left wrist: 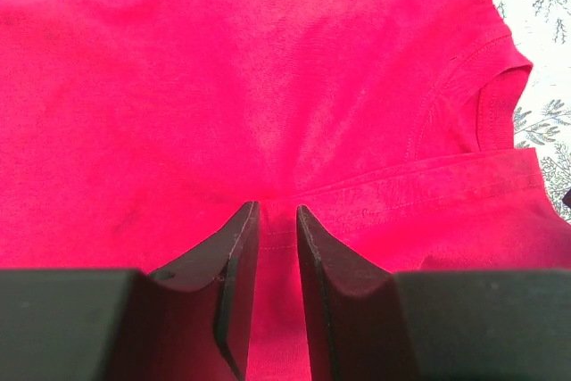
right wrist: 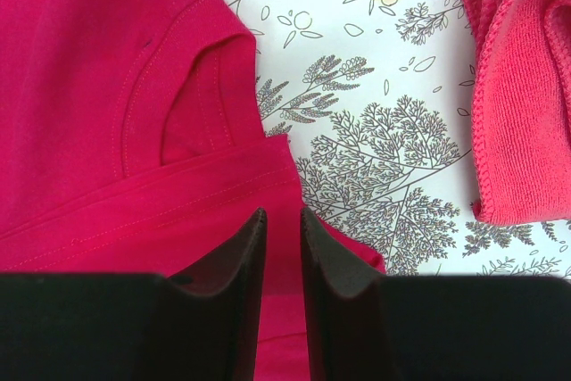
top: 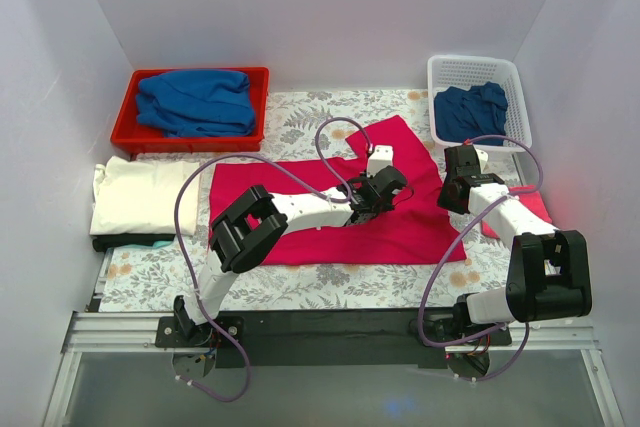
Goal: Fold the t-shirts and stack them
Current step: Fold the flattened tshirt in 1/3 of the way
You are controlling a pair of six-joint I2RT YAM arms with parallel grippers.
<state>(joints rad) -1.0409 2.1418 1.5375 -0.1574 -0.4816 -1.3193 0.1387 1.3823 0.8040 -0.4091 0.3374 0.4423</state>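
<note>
While both arms are down over the crimson t-shirt (top: 300,227), here's what I see. It lies spread across the middle of the tabletop (top: 300,282), mostly flat, with one part angled up toward the back.

Left end effector (left wrist: 277,207): jaws only a narrow slit apart, tips down on the shirt right at a stitched, folded-over edge. Red fabric shows through the gap. I can't tell whether it's pinching cloth or just resting on it. A sleeve (left wrist: 500,104) sits to the right of its tips.

Right end effector (right wrist: 283,211): same narrow slit, tips at the shirt's outer edge where the fabric meets the leaf-print cover. Red cloth shows in the gap and spills just right of the fingers. I can't call a grip here either. The sleeve opening is just above and left of its tips.

Other fabric items:
- cream t-shirt (top: 135,197), folded, at the left edge
- blue t-shirt (top: 195,102), bunched in the red bin (top: 125,132), back left
- navy t-shirt (top: 470,112) in the white basket (top: 475,67), back right
- pink terry cloth (right wrist: 526,86), crumpled on the tabletop to the right, apart from the crimson t-shirt
</note>
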